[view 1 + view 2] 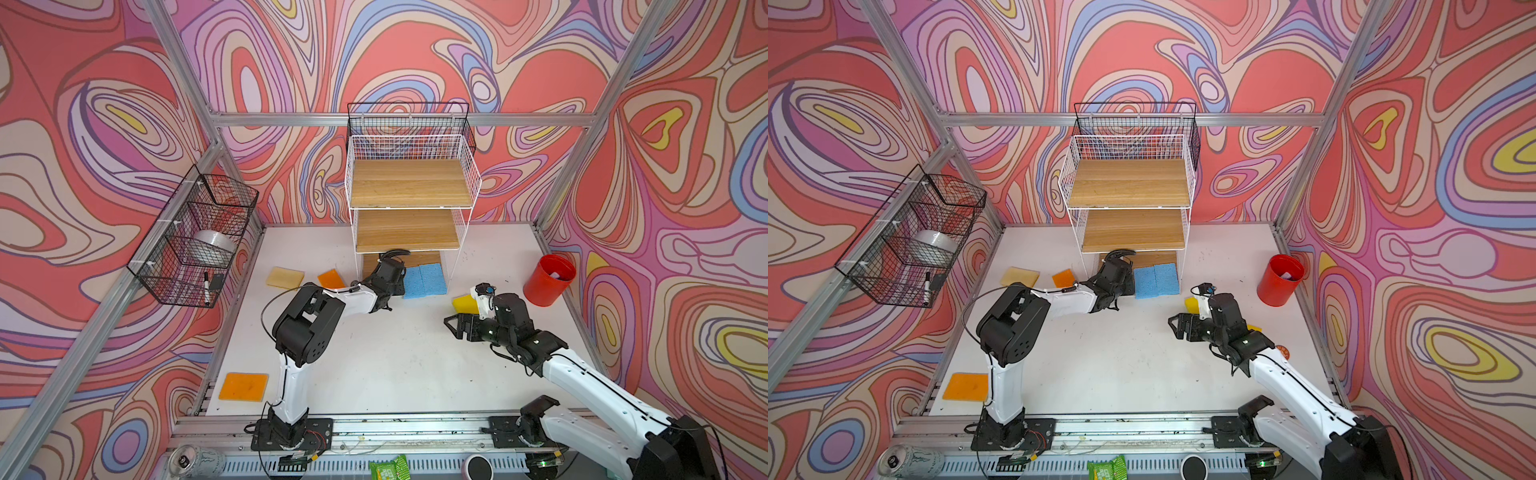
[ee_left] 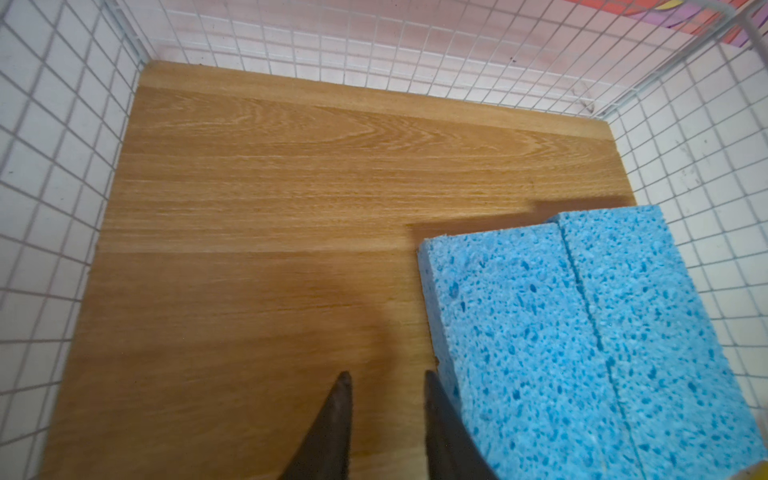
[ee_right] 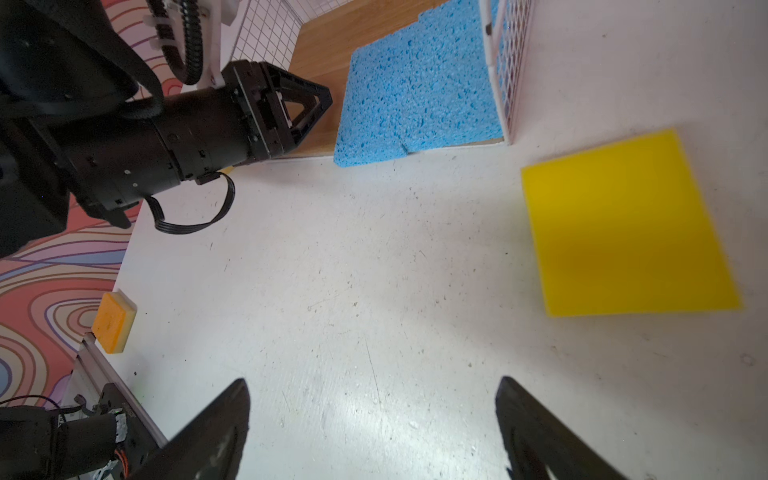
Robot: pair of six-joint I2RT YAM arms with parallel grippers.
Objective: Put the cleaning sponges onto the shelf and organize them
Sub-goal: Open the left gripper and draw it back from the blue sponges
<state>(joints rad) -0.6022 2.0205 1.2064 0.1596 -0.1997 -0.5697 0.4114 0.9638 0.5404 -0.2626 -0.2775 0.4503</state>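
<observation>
In both top views, at the back of a flat white table [image 1: 395,365] [image 1: 1121,365], a tall shelf [image 1: 409,183] [image 1: 1127,183] made of thin white wire squares and smooth pale wood. On its lowest board [image 1: 428,258] [image 1: 1156,258], on the right side, two blue sponges [image 1: 424,280] [image 1: 1156,280], side by side, touching. Just left of them, the left gripper [image 1: 392,276] [image 1: 1119,274], at the front of that board. On the table left of the shelf, a tan sponge [image 1: 285,277] [image 1: 1019,276] near an orange sponge [image 1: 331,278] [image 1: 1064,277]; by the front left corner, an orange corner sponge [image 1: 244,386] [image 1: 966,386]. Right of the shelf, a yellow sponge [image 1: 461,303] [image 1: 1191,304] flat on the table. Over bare table, the right gripper [image 1: 453,326] [image 1: 1177,326], jaws wide, holding nothing. All around, walls [image 1: 104,124] [image 1: 1433,166] of pink, red and purple swirls, grey metal bars [image 1: 332,119] [image 1: 1059,119], black wire baskets [image 1: 195,241] [image 1: 909,241]. In the left wrist view, long grain lines on the lowest board [image 2: 270,187], white grid walls around it, blue sponges [image 2: 582,332] full of tiny holes; left gripper [image 2: 386,378] with a narrow gap between two dark pointed fingers [image 2: 332,424], nothing in between. In the right wrist view, a scuffed white table [image 3: 353,270] with little scratches; yellow sponge [image 3: 623,224] smooth, lying flat, well apart from the wide, empty right gripper [image 3: 374,380]; blue sponges [image 3: 415,83] with one corner poking past the board's front edge.
</observation>
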